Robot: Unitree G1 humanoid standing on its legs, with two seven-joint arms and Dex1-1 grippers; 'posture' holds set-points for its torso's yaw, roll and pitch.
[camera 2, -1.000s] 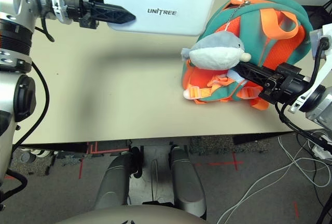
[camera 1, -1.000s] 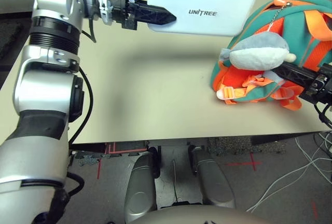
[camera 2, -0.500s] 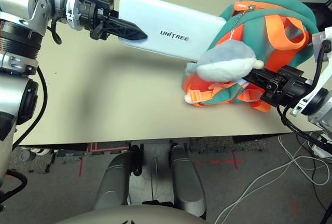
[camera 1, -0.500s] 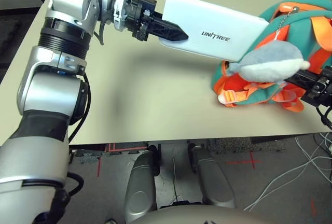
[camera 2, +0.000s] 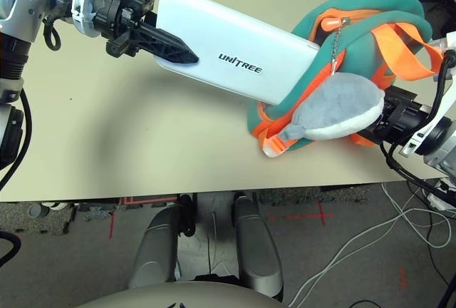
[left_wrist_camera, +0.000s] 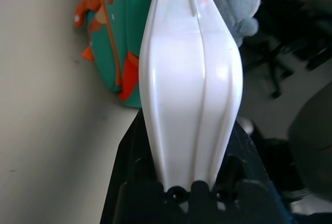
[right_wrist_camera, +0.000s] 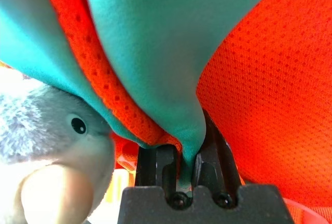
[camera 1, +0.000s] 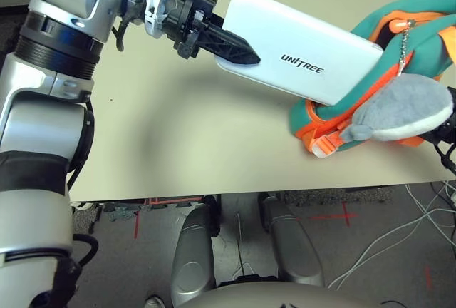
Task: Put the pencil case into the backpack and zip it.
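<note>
Your left hand grips the white pencil case, its long axis pointing toward the backpack, right hand pinching the fabric.

Open way over the bare pale tabletop, between the silver jointed left arm and the teal fabric backpack with orange trim. Across the backpack's near-left side: flat white rounded case, blocking. Grey-and-white plush fish charm hangs over the backpack's front. Right side obstructed by the black-and-silver right arm.
</note>
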